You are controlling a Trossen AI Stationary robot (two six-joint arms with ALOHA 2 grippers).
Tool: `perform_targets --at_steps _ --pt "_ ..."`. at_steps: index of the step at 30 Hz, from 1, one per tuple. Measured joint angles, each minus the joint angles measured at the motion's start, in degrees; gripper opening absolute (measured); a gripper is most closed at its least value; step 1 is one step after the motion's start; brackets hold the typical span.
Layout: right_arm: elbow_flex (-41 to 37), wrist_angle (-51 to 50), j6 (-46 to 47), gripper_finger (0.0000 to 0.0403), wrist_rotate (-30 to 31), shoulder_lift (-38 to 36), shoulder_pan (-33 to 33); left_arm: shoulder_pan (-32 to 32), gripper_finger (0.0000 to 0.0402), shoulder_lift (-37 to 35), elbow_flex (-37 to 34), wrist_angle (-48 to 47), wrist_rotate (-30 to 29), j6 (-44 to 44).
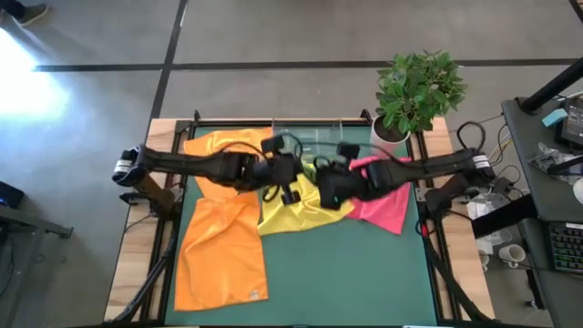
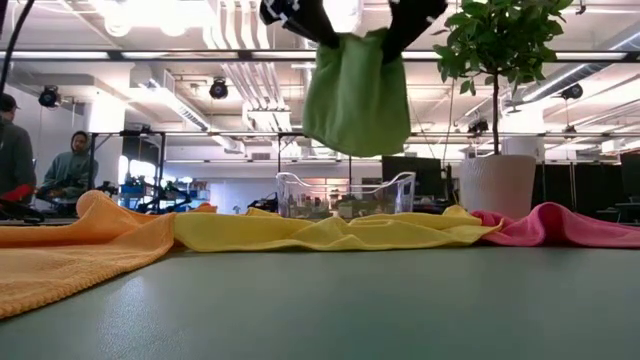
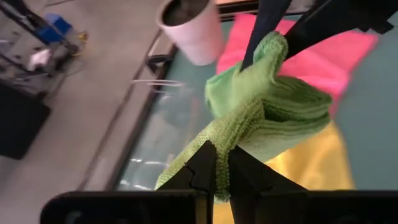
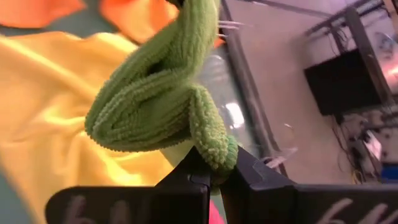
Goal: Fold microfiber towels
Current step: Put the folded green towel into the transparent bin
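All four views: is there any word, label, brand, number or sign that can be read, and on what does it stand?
None can be read.
A small pale tag at the corner of the front orange towel in the high view: too small to read.
Screens and shelves in the room behind the clear tray in the low view: any lettering is blurred.
The lime green towel, white plant pot and green mat: no print shows.

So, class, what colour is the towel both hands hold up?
Lime green towel; the low view shows it best.
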Motion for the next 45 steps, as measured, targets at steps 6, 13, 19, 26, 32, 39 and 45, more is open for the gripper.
perform_targets --at_steps 6,13,19,26,32,39,45 --pt "0.9 4.3 -4.3 0.0009 -1.9 0.0 -8.4 6.3 0.0013 -0.2 0.0 -0.1 1.6 9.6" --pt "1.0 9.8 -6.6 0.0009 -7.9 0.1 -17.6 13.0 0.0009 -0.1 -0.6 0.4 5.5 18.7" --pt "1.0 12.9 -6.6 0.0009 -12.2 1.8 -23.1 18.4 0.0003 0.0 -0.9 1.0 9.0 22.9" --pt "1.0 14.1 -6.6 0.0008 -13.7 4.2 -26.5 23.1 0.0002 0.3 -1.8 4.0 15.7 23.7" --pt "1.0 17.5 -10.4 0.0008 -14.6 6.4 -29.6 25.6 0.0001 3.5 -1.8 7.0 16.0 25.4" --pt "1.0 20.9 -16.6 0.0008 -20.1 9.2 -34.1 27.6 0.0001 7.5 -1.7 9.3 15.9 27.2" --pt "0.9 23.7 -22.5 0.0008 -22.8 11.7 -36.9 28.9 0.0001 10.5 -1.7 10.9 15.8 29.7"
